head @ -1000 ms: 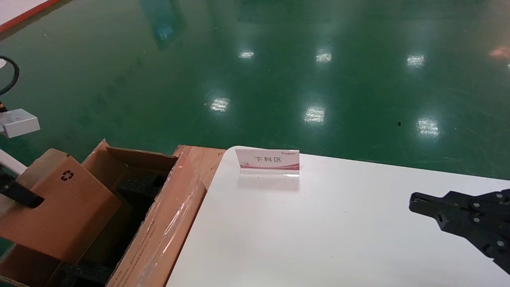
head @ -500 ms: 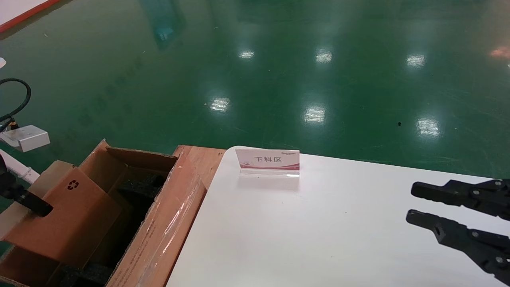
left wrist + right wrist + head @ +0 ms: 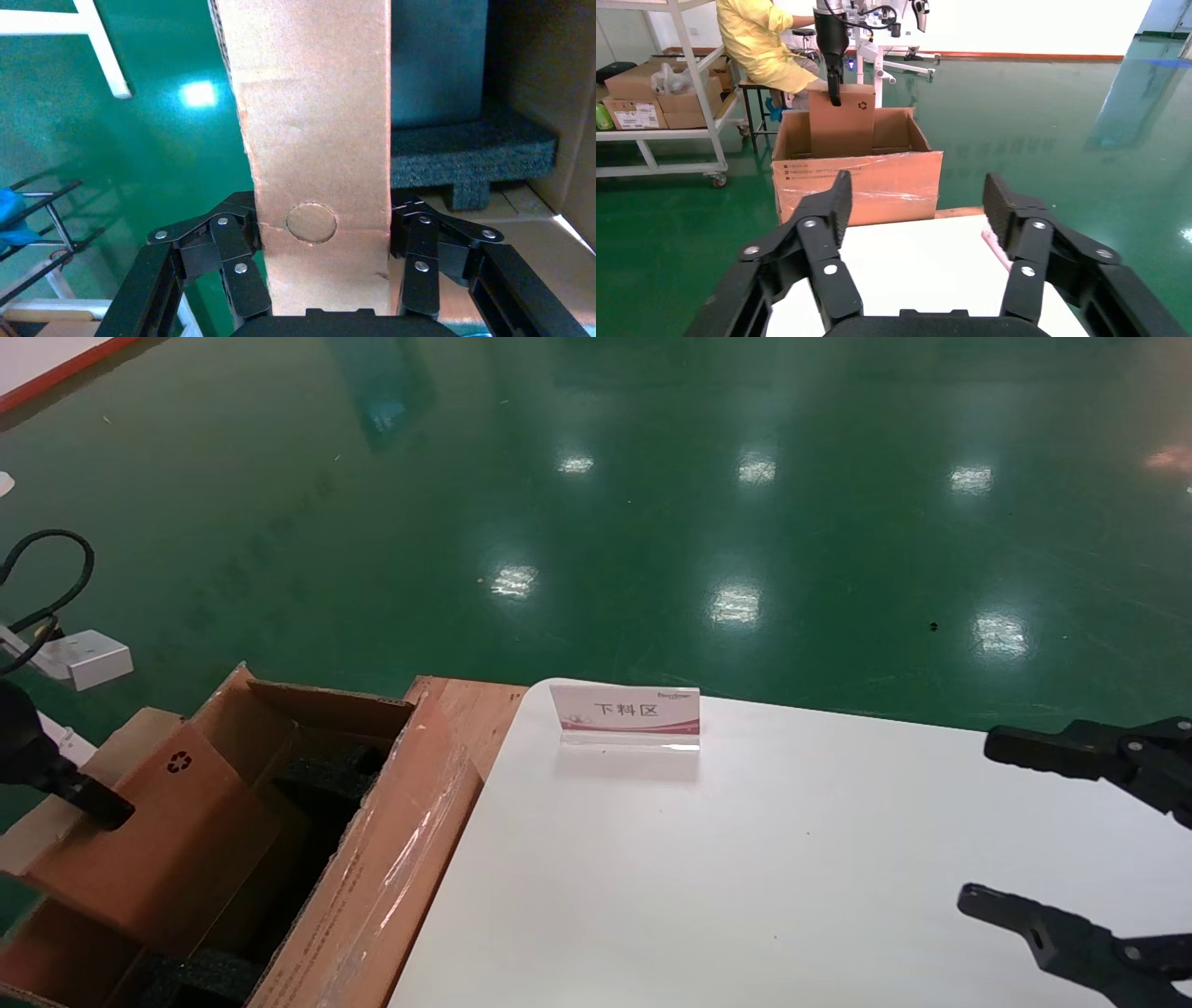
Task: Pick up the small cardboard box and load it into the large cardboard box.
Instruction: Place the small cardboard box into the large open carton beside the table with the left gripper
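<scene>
The left gripper [image 3: 323, 274] is clamped on the small cardboard box [image 3: 154, 836], its fingers [image 3: 235, 263] pressed against the two sides of a brown panel that bears a round perforated circle. Seen from the head camera, at about 8 o'clock, this small box stands tilted inside the open top of the large cardboard box [image 3: 372, 887], its face with a little recycling symbol turned toward the worktop. Black foam lining [image 3: 321, 770] shows in the large box beside and beneath it, and shiny clear tape runs along the carton's near flap. The carton sits on the green floor [image 3: 596, 505], touching the 9 o'clock edge of the white worktop [image 3: 745, 877]. A small sign card [image 3: 626, 714] stands near the worktop's 12 o'clock edge. The right gripper [image 3: 978, 822] hangs over the worktop at about 4 o'clock, jaws spread wide and holding nothing. From the right wrist, a person in yellow [image 3: 761, 42] sits behind the carton.
</scene>
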